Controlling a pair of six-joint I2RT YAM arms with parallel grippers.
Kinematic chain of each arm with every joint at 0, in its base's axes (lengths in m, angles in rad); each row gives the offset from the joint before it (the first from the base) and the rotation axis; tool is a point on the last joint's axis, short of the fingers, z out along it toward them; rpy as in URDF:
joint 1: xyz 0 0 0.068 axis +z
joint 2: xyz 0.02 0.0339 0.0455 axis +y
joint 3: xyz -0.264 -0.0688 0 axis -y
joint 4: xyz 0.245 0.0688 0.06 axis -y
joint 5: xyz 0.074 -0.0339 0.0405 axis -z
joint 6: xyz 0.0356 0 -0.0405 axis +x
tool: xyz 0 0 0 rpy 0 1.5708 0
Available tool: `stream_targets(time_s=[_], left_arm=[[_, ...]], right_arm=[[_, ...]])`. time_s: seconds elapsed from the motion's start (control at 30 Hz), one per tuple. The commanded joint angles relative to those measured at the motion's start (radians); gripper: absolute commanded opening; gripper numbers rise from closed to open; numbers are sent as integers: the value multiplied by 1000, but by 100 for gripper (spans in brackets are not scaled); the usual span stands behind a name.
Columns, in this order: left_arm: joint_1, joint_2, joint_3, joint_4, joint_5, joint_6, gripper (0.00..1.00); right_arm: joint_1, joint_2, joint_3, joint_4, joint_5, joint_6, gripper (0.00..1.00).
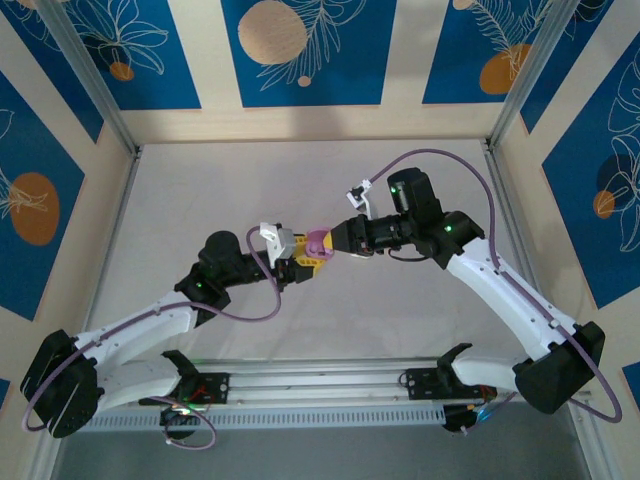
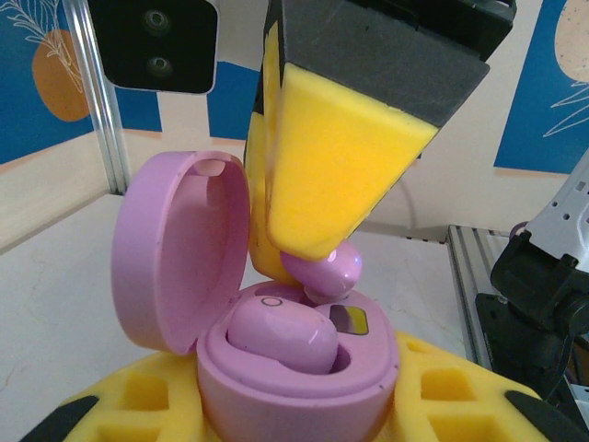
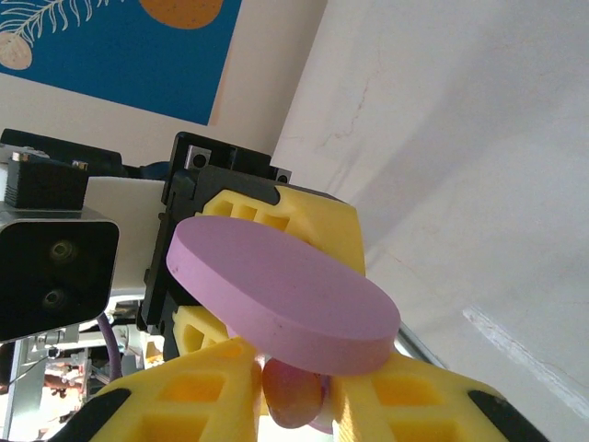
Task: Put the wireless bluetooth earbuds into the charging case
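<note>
Left hand (image 1: 303, 265) clamps the lilac case (image 2: 294, 382) mid-bench (image 1: 300, 180), lid (image 2: 179, 249) open. First lilac earbud (image 2: 281, 336) is seated in the case. Right hand (image 3: 293, 378), nearly closed, pinches the second lilac earbud (image 2: 324, 267) just above the case's other slot.

Left arm (image 1: 130, 335) and right arm (image 1: 500, 290) angled inward, jaws meeting

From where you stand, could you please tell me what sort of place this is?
Probably a robot test cell in a lab: a pale tabletop fenced by aluminium posts, side walls with blue leaf-patterned panels, and a mounting rail along the near edge.
</note>
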Motion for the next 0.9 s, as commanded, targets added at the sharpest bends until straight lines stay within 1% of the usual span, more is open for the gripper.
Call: stream_targets(time_s=[0.0, 0.4, 0.5, 0.67, 0.87], left_arm=[[-15, -17, 29, 72, 28, -6, 24], [-14, -13, 31, 71, 25, 0, 24], [-15, -13, 31, 68, 20, 6, 24], [-14, -17, 24, 63, 5, 17, 24], [-15, -14, 29, 52, 20, 25, 24]], right_arm=[[2, 6, 27, -48, 53, -20, 29], [3, 7, 46, -73, 74, -30, 31], [2, -8, 57, -81, 99, -33, 31], [-19, -97, 19, -34, 175, -17, 36], [-83, -217, -79, 74, 250, 83, 44]])
